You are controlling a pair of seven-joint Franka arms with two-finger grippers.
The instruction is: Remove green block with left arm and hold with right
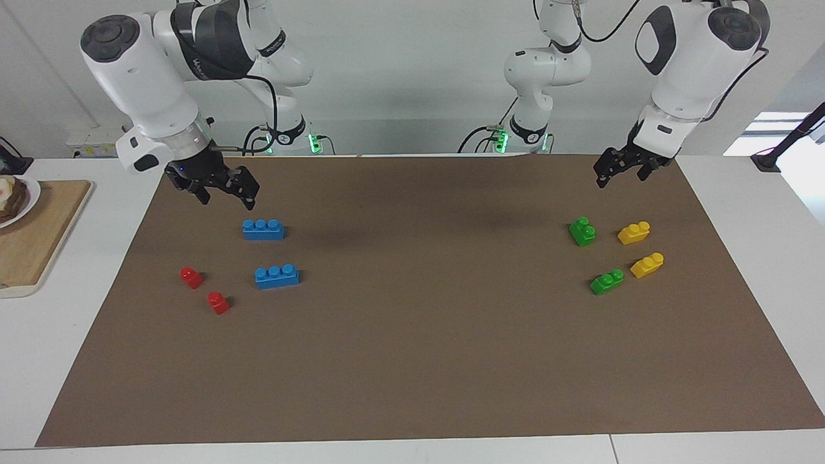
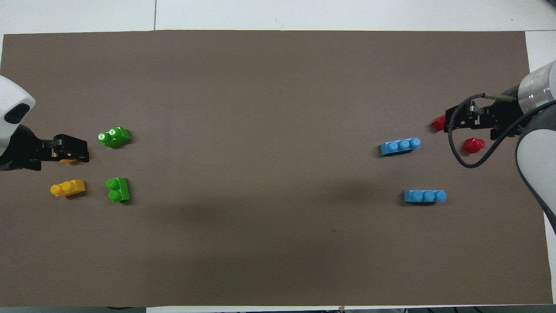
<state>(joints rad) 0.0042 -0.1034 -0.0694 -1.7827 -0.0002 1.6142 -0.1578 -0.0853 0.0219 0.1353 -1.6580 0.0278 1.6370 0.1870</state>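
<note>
The chunky green block stands on the brown mat at the left arm's end; it also shows in the overhead view. My left gripper is open and empty, raised in the air above the mat and apart from the block. In the overhead view the left gripper covers part of a yellow brick. My right gripper is open and empty, raised over the mat at the right arm's end, above a blue brick. It also shows in the overhead view.
A flatter green brick and two yellow bricks lie by the green block. A second blue brick and two red bricks lie at the right arm's end. A wooden board sits off the mat.
</note>
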